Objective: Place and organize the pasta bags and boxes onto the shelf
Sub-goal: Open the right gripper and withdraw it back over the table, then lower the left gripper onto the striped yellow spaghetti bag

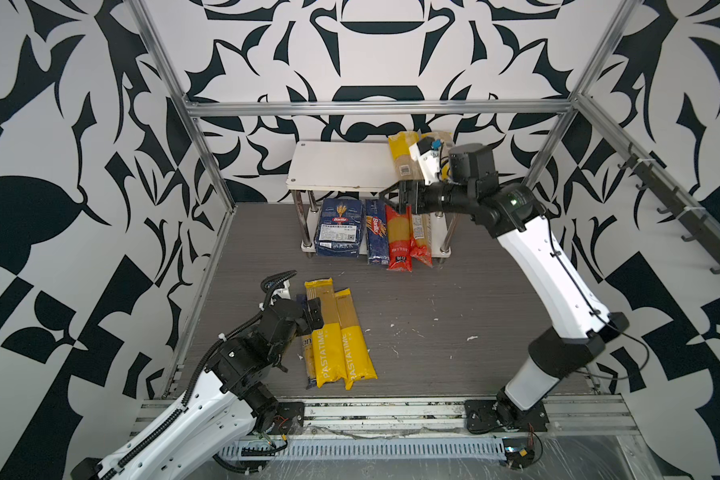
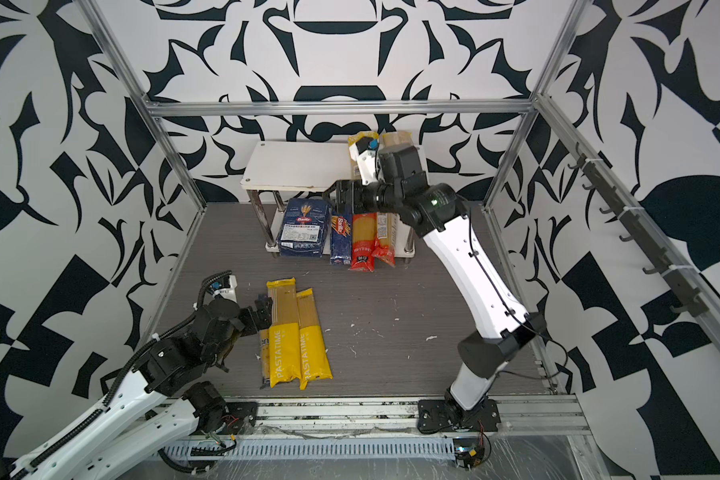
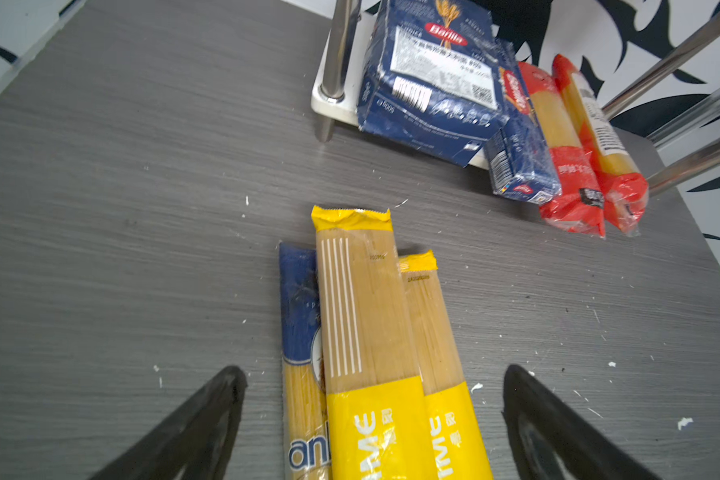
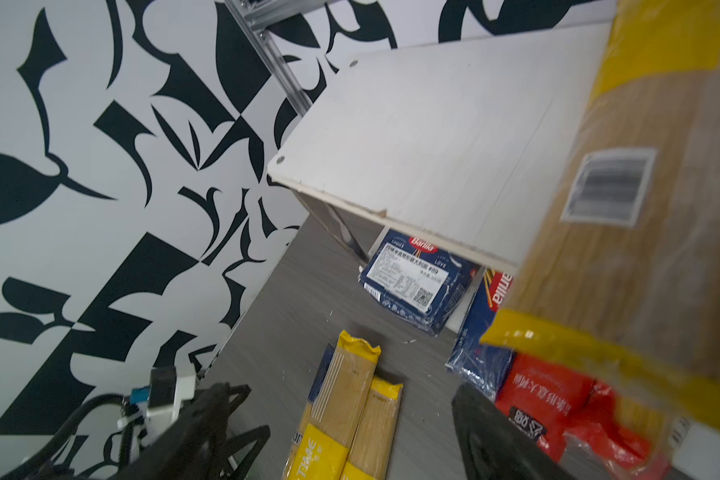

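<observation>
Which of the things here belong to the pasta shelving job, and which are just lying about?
Job: shelf; wide Barilla box; narrow Barilla box; two red bags; two yellow bags on the top board; two yellow bags and blue bag on the table.
Lying about: white crumbs; hook rail; cable duct.

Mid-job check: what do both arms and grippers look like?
The left arm has white shells, black joints and a ribbed black cable conduit. The right arm matches, with a thin black cable and a green light. The left gripper and right gripper are black with tapered fingers.
</observation>
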You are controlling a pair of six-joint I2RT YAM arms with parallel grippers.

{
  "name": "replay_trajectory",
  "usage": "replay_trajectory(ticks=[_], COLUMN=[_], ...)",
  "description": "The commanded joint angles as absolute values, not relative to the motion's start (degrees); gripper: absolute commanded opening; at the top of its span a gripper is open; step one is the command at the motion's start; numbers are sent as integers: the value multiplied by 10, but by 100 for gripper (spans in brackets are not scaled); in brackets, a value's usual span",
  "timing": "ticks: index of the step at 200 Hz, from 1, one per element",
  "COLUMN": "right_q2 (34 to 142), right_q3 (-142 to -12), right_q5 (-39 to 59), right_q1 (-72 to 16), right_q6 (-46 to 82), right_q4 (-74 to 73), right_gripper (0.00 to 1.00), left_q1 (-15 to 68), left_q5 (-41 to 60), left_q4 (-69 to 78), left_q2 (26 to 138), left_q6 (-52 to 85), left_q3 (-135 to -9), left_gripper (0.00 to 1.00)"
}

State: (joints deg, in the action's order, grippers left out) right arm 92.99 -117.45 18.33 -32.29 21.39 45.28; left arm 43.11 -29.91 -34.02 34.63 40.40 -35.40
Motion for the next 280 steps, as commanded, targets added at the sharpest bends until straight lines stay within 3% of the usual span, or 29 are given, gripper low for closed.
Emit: replay_trajectory(ticks=[1, 50, 143, 204, 280], right_q2=[850, 723, 600, 559, 549], right_q3=[-1085, -902, -607, -514, -499], right_q5=[118, 65, 41, 28, 16], right_q1=[-347, -428, -443, -447, -447], right_q6=[196, 208, 266, 286, 286], right_q4=[388, 378, 352, 344, 348], right_gripper=[87, 88, 91, 92, 93], left_q1=[429, 429, 429, 431, 431], left_q5=[-300, -275, -200, -200, -209], left_q4=[-370, -363, -294, -276, -277], left_q2=[330, 312, 385, 364, 326], left_q6=[438, 471, 487, 512, 536], left_q3=[-341, -307, -279, -255, -221], left_gripper=[99, 99, 99, 99, 99])
